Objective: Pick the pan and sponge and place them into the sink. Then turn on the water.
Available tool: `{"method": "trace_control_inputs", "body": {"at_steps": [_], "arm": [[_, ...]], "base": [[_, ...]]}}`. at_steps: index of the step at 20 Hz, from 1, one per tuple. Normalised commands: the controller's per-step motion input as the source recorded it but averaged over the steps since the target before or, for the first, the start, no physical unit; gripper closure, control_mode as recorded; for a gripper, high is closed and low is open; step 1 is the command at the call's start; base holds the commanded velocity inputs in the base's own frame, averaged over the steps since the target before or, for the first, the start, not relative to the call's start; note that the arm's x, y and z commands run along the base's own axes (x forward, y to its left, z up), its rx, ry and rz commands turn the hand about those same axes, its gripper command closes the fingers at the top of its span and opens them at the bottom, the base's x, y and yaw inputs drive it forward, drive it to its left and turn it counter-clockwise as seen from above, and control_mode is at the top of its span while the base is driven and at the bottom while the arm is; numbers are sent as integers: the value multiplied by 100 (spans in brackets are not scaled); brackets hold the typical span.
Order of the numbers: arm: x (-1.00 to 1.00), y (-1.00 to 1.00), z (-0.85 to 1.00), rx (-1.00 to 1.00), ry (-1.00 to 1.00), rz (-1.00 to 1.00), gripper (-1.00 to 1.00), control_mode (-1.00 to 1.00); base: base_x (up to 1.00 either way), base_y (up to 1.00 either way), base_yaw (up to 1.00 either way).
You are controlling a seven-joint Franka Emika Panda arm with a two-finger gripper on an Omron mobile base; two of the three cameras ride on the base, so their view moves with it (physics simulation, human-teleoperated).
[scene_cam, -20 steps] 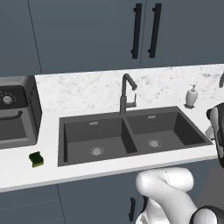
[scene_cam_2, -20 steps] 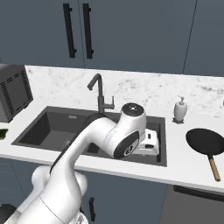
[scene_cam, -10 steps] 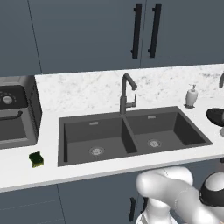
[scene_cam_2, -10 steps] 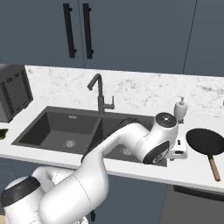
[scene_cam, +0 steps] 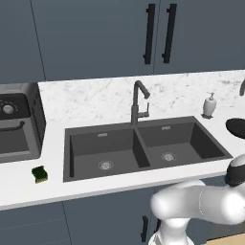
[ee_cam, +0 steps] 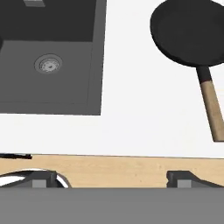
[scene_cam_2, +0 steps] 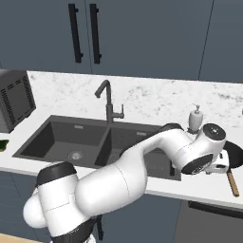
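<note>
Two items wait untouched; I've swung my tool (ee_cam: 111, 177), jaws spread empty, rightward past the sink (ee_cam: 52, 83); the pan (ee_cam: 189, 30) now lies ahead-right on the surface (ee_cam: 131, 122); sponge (scene_cam: 39, 173) far left.

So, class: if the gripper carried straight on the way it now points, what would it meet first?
Probably the bare white counter between the sink and the pan; the open gripper points down at it, though depth is unclear.

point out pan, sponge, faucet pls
pan (ee_cam: 188, 30), hand view, middle of the black bowl
sponge (scene_cam: 39, 174), left base view, its yellow-green top
faucet (scene_cam_2: 108, 102), right base view, upright stem
</note>
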Motion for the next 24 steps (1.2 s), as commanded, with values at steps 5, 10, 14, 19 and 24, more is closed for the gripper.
{"method": "trace_control_inputs", "body": {"at_steps": [5, 10, 14, 19, 24], "arm": [[19, -38, -10, 0, 0, 0, -100, -100], [8, -27, -20, 0, -3, 0, -100, -100], [0, -7, -39, 0, -15, 0, -100, -100], [-7, 0, -18, -3, -37, -5, -100, -100], [0, 0, -1, -1, 5, -17, -100, -100]], "base": [[0, 0, 0], [0, 0, 0], [0, 0, 0], [0, 0, 0], [0, 0, 0]]}}
